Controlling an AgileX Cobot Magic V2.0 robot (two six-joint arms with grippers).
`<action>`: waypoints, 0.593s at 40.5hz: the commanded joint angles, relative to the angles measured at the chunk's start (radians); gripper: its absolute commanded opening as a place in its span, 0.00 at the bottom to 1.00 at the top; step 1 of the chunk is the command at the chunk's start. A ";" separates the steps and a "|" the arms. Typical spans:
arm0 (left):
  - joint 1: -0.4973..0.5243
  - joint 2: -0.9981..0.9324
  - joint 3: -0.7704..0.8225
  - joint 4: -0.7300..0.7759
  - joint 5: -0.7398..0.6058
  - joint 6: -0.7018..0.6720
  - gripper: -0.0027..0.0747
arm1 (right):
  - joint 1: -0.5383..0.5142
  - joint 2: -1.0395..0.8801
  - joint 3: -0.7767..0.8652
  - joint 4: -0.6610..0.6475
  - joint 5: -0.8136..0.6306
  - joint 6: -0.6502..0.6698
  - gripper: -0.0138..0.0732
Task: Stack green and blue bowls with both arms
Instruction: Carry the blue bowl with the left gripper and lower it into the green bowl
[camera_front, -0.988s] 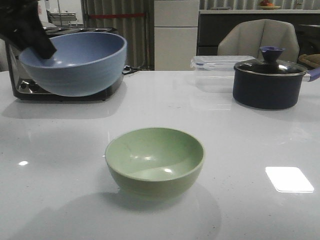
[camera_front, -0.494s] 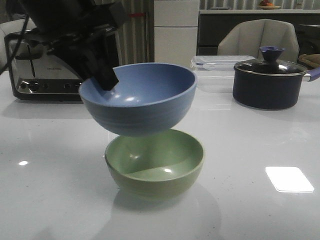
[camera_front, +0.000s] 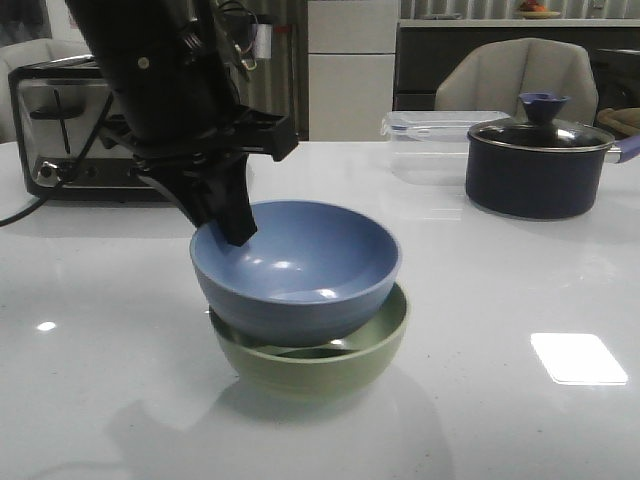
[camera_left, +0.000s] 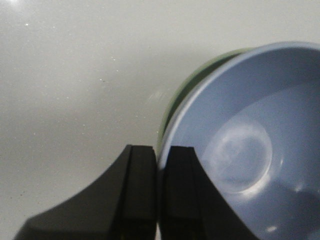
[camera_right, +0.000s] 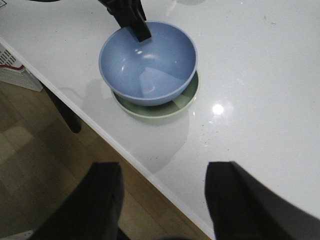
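Note:
The dusty blue bowl (camera_front: 300, 265) sits nested in the sage green bowl (camera_front: 325, 365) at the middle of the table, riding high and a little to the left. My left gripper (camera_front: 235, 225) reaches down from above and is shut on the blue bowl's left rim. In the left wrist view the gripper (camera_left: 160, 150) pinches the thin rim of the blue bowl (camera_left: 250, 150), with a sliver of the green bowl (camera_left: 197, 77) outside it. The right gripper (camera_right: 162, 170) hangs open and empty over the table's front edge, well back from the blue bowl (camera_right: 147, 65) and green bowl (camera_right: 187, 97).
A steel toaster (camera_front: 60, 110) stands at the back left. At the back right are a dark lidded pot (camera_front: 540, 170) and a clear plastic container (camera_front: 430, 140), with a chair (camera_front: 520, 75) behind. The table's front edge (camera_right: 125, 150) drops to a wooden floor.
The left arm carried the blue bowl from the upper left rightward over the green bowl, then down into it. The green bowl stayed put.

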 joint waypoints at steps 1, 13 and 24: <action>-0.006 -0.032 -0.032 -0.008 -0.042 -0.019 0.16 | 0.000 -0.001 -0.027 0.008 -0.066 -0.011 0.71; -0.017 0.005 -0.032 -0.027 -0.077 -0.019 0.16 | 0.000 -0.001 -0.027 0.008 -0.066 -0.011 0.71; -0.017 0.005 -0.032 -0.029 -0.071 -0.019 0.17 | 0.000 -0.001 -0.027 0.008 -0.066 -0.011 0.71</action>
